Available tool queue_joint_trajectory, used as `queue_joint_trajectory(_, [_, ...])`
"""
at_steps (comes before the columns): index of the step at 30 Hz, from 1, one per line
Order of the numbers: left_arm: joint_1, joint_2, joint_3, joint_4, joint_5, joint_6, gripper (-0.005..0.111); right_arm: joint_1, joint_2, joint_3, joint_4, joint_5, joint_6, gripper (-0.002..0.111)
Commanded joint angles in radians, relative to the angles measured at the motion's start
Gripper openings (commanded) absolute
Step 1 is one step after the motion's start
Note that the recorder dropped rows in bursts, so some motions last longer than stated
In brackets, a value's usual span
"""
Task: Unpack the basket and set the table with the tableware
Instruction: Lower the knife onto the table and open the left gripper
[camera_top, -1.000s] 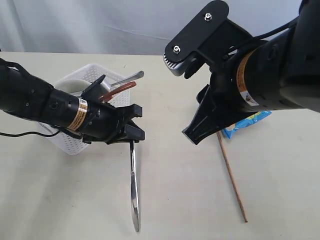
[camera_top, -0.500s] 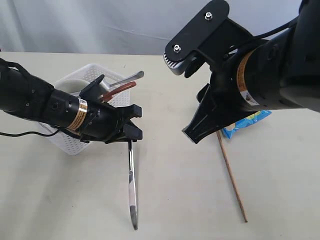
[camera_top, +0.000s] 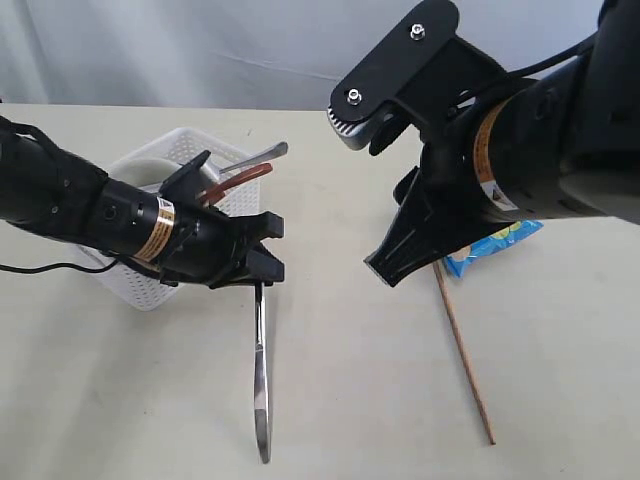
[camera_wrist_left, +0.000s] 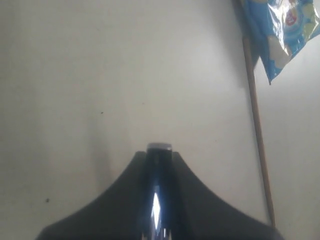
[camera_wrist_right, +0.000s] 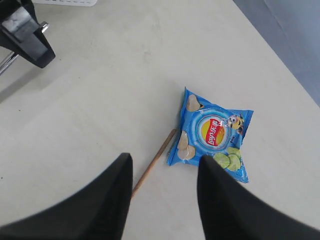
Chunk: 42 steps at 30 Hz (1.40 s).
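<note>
One piece is in hand — the left gripper (camera_top: 262, 262) pinches the knife (camera_top: 261, 380) by its handle, blade pointing down at the table (camera_top: 360, 400) just beside the basket (camera_top: 150, 285). Right gripper (camera_top: 388, 270) hangs spread, empty, above a chopstick (camera_top: 462, 345). Next, I judge: lay the knife flat, then let go.

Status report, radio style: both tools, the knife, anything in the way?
Left tool shut on knife, blade hanging down. Right tool open, empty, above chopstick. Nothing under knife but table.
</note>
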Motion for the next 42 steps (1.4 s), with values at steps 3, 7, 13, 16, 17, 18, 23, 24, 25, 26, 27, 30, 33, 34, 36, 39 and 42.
queue_joint_trajectory(3, [0.003, -0.002, -0.006, 0.053, 0.014, -0.036, 0.0, -0.007, -0.007, 0.0, -0.011, 0.001, 0.006, 0.041])
queue_joint_trajectory(7, [0.003, 0.007, -0.006, 0.046, 0.014, -0.036, 0.0, -0.007, -0.007, 0.0, -0.011, 0.001, 0.006, 0.041])
queue_joint_trajectory(13, [0.003, 0.075, -0.006, 0.014, 0.008, -0.036, 0.0, -0.007, -0.007, 0.0, -0.013, 0.001, 0.006, 0.041])
queue_joint_trajectory(16, [0.003, 0.089, -0.017, 0.014, 0.004, -0.036, 0.0, -0.007, -0.007, 0.0, -0.013, 0.001, 0.006, 0.041])
queue_joint_trajectory(17, [0.003, 0.089, -0.017, 0.01, 0.004, -0.036, 0.0, -0.007, -0.007, 0.0, -0.013, 0.001, 0.006, 0.041])
queue_joint_trajectory(18, [0.003, 0.089, -0.017, 0.004, -0.002, -0.036, 0.0, -0.007, -0.007, 0.0, -0.013, 0.001, 0.006, 0.041])
queue_joint_trajectory(23, [0.003, 0.089, -0.026, 0.006, -0.03, -0.032, 0.0, -0.007, -0.007, 0.0, -0.013, 0.001, 0.006, 0.041])
queue_joint_trajectory(24, [0.003, 0.089, -0.026, 0.007, -0.036, -0.032, 0.0, -0.007, -0.007, 0.0, -0.013, 0.001, 0.006, 0.041])
queue_joint_trajectory(25, [0.003, 0.089, -0.026, 0.005, -0.042, -0.032, 0.0, -0.007, -0.007, 0.0, -0.013, 0.001, 0.006, 0.041])
queue_joint_trajectory(26, [0.003, 0.089, -0.028, 0.005, -0.045, -0.032, 0.0, -0.007, -0.007, 0.0, -0.013, 0.001, 0.006, 0.041])
queue_joint_trajectory(27, [0.003, 0.089, -0.03, 0.007, -0.047, -0.032, 0.0, -0.007, -0.007, 0.0, -0.013, 0.001, 0.006, 0.041])
queue_joint_trajectory(30, [0.003, 0.089, -0.033, 0.007, -0.061, -0.032, 0.004, -0.007, -0.007, 0.0, -0.013, 0.001, 0.006, 0.041])
queue_joint_trajectory(33, [0.003, 0.089, -0.035, 0.007, -0.063, -0.032, 0.023, -0.007, -0.007, 0.0, -0.012, 0.001, 0.008, 0.041])
queue_joint_trajectory(34, [0.003, 0.089, -0.035, 0.004, -0.063, -0.032, 0.028, -0.007, -0.007, 0.0, -0.012, 0.001, 0.008, 0.041])
queue_joint_trajectory(36, [0.003, 0.089, -0.035, 0.003, -0.061, -0.034, 0.036, -0.007, -0.007, 0.0, -0.012, 0.001, 0.008, 0.041])
queue_joint_trajectory(39, [0.005, 0.089, -0.035, 0.0, -0.054, -0.034, 0.037, -0.007, -0.007, 0.0, -0.012, 0.001, 0.008, 0.041])
queue_joint_trajectory(42, [0.005, 0.087, -0.035, -0.013, -0.054, -0.034, 0.037, -0.007, -0.007, 0.0, -0.011, 0.001, 0.01, 0.041])
